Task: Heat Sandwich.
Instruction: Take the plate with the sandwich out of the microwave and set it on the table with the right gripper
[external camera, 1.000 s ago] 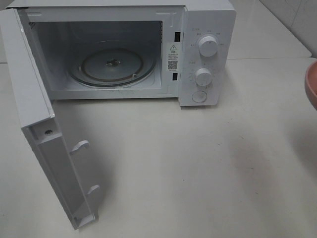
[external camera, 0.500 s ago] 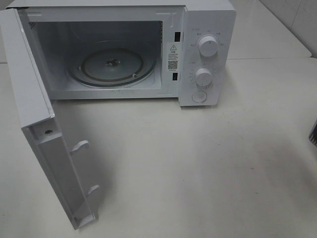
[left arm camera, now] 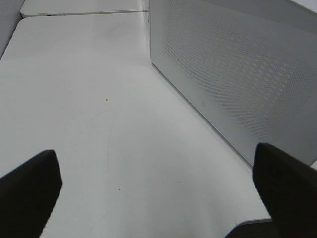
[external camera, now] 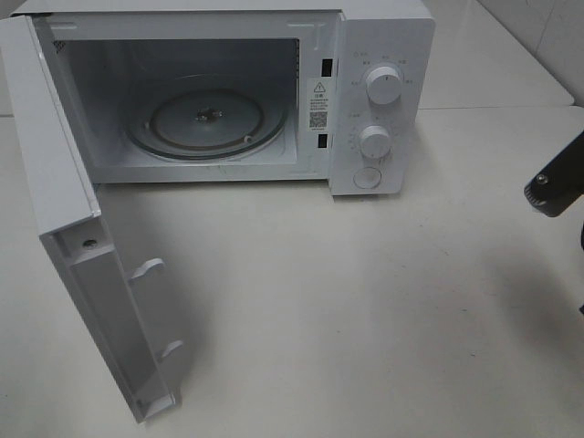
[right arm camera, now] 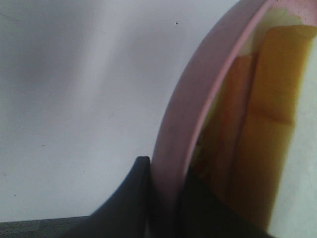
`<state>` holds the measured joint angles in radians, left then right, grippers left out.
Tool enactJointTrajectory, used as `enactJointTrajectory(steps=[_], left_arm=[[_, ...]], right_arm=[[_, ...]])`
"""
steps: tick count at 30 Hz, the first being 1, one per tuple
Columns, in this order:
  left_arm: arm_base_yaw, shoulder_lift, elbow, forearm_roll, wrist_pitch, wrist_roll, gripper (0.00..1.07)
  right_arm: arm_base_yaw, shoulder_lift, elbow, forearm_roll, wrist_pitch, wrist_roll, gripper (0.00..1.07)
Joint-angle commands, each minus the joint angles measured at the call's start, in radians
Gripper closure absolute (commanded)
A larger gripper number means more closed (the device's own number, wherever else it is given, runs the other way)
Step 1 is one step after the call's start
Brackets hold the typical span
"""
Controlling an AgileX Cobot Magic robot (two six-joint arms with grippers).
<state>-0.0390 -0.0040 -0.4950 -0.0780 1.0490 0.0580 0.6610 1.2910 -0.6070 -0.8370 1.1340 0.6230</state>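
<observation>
In the right wrist view my right gripper (right arm camera: 166, 173) is shut on the rim of the pink plate (right arm camera: 198, 99), one dark finger on each side of the rim. The sandwich (right arm camera: 277, 124) lies on that plate, its yellow-orange filling showing beside pale bread. The exterior high view shows neither plate nor sandwich, only a black part of the right arm (external camera: 555, 187) at the right edge. The microwave (external camera: 379, 100) stands open with its glass turntable (external camera: 205, 123) bare. My left gripper (left arm camera: 158, 193) is open over the table, beside the outer face of the microwave door (left arm camera: 237, 74).
The microwave door (external camera: 82, 246) swings out to the front left and reaches far across the white table (external camera: 365, 310). Two knobs (external camera: 383, 84) and a button sit on the right-hand panel. A table seam runs behind the microwave.
The pink plate that showed at the right edge of the exterior high view a second ago has left that view. A black part of the right arm now shows there instead.
</observation>
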Motion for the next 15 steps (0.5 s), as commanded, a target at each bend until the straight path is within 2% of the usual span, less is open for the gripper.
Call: enactJointTrajectory(steps=[1,5,15], left_arm=[[0.003,-0.021,0.003,-0.001,-0.012,0.0,0.09],[0.003,-0.021,0.003,-0.001,-0.012,0.0,0.09],[0.003,-0.021,0.003,-0.001,-0.012,0.0,0.09]], right_arm=[[-0.003,0.03,-0.023,-0.042,0.054,0.044,1.07],[-0.003,0.086,-0.032,-0.041,0.058,0.159,1.07],[-0.003,0.167,-0.032,-0.041,0.035,0.233,1.07]])
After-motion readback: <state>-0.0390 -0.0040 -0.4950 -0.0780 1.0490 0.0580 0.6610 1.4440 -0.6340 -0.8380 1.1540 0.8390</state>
